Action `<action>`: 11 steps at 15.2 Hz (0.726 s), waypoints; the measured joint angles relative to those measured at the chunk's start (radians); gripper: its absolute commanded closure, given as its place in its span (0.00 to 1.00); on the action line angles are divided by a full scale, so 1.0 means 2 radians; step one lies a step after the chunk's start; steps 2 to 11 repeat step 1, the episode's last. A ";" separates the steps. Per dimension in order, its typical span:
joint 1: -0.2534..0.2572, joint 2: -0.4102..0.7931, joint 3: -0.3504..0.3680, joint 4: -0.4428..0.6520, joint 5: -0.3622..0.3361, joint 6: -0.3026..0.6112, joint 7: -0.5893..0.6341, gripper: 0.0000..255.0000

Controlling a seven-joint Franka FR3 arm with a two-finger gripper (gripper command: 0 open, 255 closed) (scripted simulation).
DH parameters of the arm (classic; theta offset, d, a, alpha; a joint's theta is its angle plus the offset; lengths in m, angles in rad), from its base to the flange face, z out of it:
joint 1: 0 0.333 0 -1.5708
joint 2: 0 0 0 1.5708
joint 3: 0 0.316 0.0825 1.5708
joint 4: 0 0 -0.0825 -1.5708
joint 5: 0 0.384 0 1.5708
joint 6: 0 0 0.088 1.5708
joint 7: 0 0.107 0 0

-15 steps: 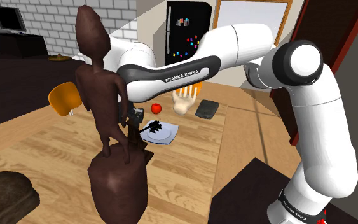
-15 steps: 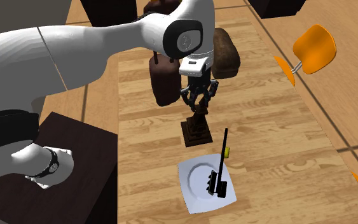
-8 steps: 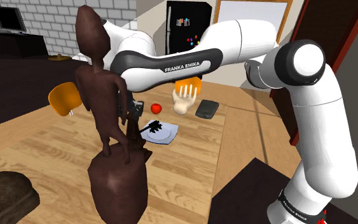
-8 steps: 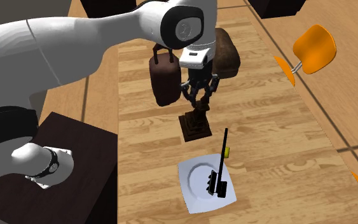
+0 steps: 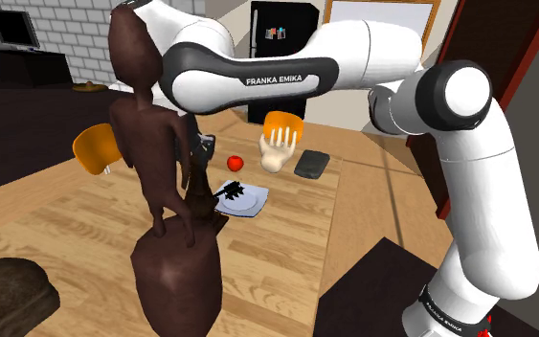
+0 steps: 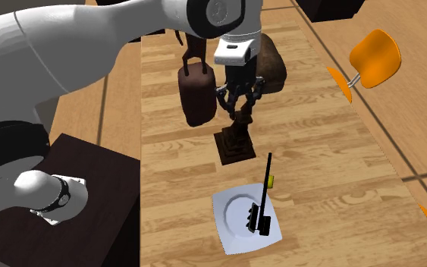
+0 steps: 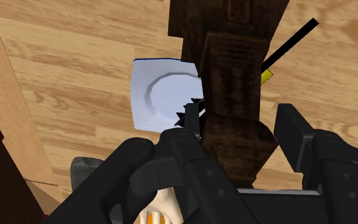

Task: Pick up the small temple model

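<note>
Gripper (image 7: 238, 143) is clenching on the small temple model (image 7: 234, 76). Both black fingers (image 7: 297, 135) are pressing against the sides of its dark brown carved column, near the top. Model is hanging upright straight below the hand, with its square base facing the wooden table (image 6: 333, 152). Can't tell if the base is touching the table or sitting just clear of it. Just past the base, a white plate (image 6: 230, 216) is lying flat and carrying a black long-handled utensil (image 6: 263, 199). A small yellow bit (image 6: 271, 181) is sitting right beside the handle. Close beside the hand, a tall dark brown figure statue (image 6: 196, 95) is standing on the table. A rounded dark brown lump (image 6: 271, 68) is lying on the hand's other side. Well away from the hand, an orange chair (image 6: 375, 57) is standing off the table edge.
</note>
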 measured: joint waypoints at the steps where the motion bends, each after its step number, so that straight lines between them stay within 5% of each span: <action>1: 0.001 0.000 0.000 0.005 0.000 -0.004 -0.002 1.00; 11: 0.001 0.000 0.000 0.005 0.000 -0.004 -0.002 1.00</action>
